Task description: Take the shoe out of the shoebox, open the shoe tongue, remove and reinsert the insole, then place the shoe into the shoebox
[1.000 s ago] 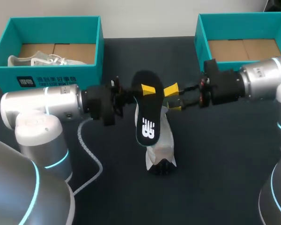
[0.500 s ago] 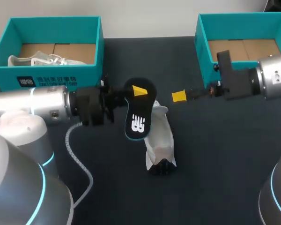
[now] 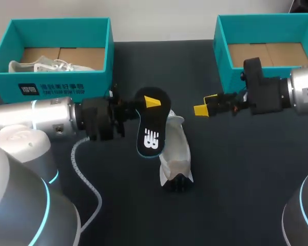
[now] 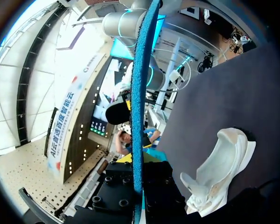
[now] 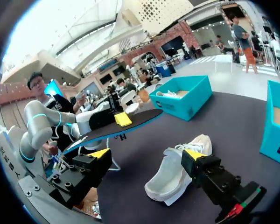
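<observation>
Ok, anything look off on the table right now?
Nothing spilled or damaged. The insole is out of the shoe, held off the table by the left end effector; the right end effector is open, holding nothing.

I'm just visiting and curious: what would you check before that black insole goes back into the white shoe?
1. Insole gripped by left claw: ok.
2. Right claw open, holding nothing: ok.
3. Shoe on the table, touched by neither claw: ok.
4. Shoe mouth wide enough: cannot tell.
5. Insole entering the shoe: not ok, held in the air outside it.
</observation>
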You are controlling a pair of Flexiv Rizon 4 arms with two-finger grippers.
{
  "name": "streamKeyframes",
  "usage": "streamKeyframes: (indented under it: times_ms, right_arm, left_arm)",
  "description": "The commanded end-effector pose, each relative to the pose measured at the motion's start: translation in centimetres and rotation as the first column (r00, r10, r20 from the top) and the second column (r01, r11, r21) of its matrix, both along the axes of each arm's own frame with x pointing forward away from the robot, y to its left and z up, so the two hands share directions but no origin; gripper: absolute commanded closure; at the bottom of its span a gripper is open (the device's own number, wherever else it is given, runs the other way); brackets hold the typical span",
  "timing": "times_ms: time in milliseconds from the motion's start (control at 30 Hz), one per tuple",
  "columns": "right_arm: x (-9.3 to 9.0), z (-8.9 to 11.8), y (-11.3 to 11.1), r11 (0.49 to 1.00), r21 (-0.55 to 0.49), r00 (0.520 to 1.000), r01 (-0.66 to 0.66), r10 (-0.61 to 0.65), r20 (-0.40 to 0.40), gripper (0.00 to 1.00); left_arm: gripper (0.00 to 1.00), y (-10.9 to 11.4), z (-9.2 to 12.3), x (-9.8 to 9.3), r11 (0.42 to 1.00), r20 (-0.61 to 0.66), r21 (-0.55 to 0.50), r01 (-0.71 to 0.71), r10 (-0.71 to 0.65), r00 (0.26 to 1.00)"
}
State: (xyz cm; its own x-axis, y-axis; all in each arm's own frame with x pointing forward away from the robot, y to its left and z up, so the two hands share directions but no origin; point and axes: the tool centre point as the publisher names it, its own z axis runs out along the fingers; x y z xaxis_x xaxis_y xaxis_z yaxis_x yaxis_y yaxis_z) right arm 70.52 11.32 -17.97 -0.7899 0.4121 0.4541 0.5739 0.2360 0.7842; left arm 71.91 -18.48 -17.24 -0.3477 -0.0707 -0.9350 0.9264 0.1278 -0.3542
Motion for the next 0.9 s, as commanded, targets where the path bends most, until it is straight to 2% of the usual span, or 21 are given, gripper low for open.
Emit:
streamKeyframes:
  times_ms: [33,100,133,633,733,900]
  right_arm:
    - [0.6,0.7,-1.3,0.945,-0.306,0.971,-0.114,0.171,0.165,0.0]
    - [0.9,0.9,-1.6,0.92,-0.373,0.96,-0.118,0.201,0.193,0.0]
    - [1.0,0.9,-1.8,0.891,-0.442,0.962,-0.101,0.201,0.186,0.0]
    - [1.0,0.9,-1.8,0.891,-0.442,0.962,-0.101,0.201,0.186,0.0]
    - [1.1,0.0,-1.2,0.836,-0.535,0.919,-0.126,0.301,0.253,0.0]
    - [1.1,-1.7,-1.0,0.809,-0.569,0.883,-0.146,0.366,0.294,0.0]
  left_arm:
    - [1.0,0.0,0.0,-0.1,1.0,0.0,0.002,-0.002,0.002,1.0]
    - [1.0,0.0,0.0,-0.1,1.0,0.0,0.002,-0.002,0.002,1.0]
    - [1.0,0.0,0.0,-0.1,1.0,0.0,0.002,-0.002,0.002,1.0]
    - [1.0,0.0,0.0,-0.1,1.0,0.0,0.002,-0.002,0.002,1.0]
    - [1.0,-0.4,-0.6,-1.7,0.999,-0.064,-0.003,0.047,-0.047,0.997]
    - [1.0,-0.3,-0.6,-3.5,0.997,-0.117,-0.044,0.066,-0.07,0.991]
